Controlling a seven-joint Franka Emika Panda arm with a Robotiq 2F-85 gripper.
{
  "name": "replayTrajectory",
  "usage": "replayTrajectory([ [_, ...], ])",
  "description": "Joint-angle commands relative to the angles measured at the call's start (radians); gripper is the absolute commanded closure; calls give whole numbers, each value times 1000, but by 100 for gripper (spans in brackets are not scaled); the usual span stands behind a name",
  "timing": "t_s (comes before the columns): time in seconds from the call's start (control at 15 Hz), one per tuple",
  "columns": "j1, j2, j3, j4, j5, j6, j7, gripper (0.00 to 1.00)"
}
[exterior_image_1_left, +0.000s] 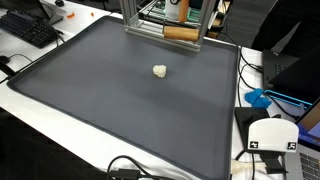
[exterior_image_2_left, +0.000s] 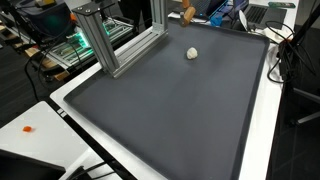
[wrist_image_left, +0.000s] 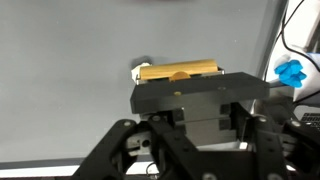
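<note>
In the wrist view my gripper (wrist_image_left: 203, 118) has its two pads drawn close together at the underside of a black block (wrist_image_left: 200, 92) with a wooden top (wrist_image_left: 180, 72). It looks shut on that block. Just beyond the block a small whitish lump (wrist_image_left: 139, 70) lies on the dark grey mat. In both exterior views the lump (exterior_image_1_left: 160, 71) (exterior_image_2_left: 192, 53) lies alone on the mat (exterior_image_1_left: 100, 100) (exterior_image_2_left: 170, 110). A brown wooden piece (exterior_image_1_left: 180, 32) (exterior_image_2_left: 187, 14) shows at the mat's far edge. The gripper itself is hidden there by the frame and the picture edge.
An aluminium frame (exterior_image_1_left: 160, 25) (exterior_image_2_left: 110, 45) stands at the mat's edge. A blue object (exterior_image_1_left: 258, 98) (wrist_image_left: 290, 72) and cables lie beside the mat. A white device (exterior_image_1_left: 272, 135) sits at one corner and a keyboard (exterior_image_1_left: 30, 28) off another side.
</note>
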Motion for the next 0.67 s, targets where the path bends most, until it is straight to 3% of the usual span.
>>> replayTrajectory([
  [0.0, 3, 37, -13, -23, -4, 86, -19, 65],
  [0.6, -17, 153, -28, -24, -71, 200, -3, 65],
])
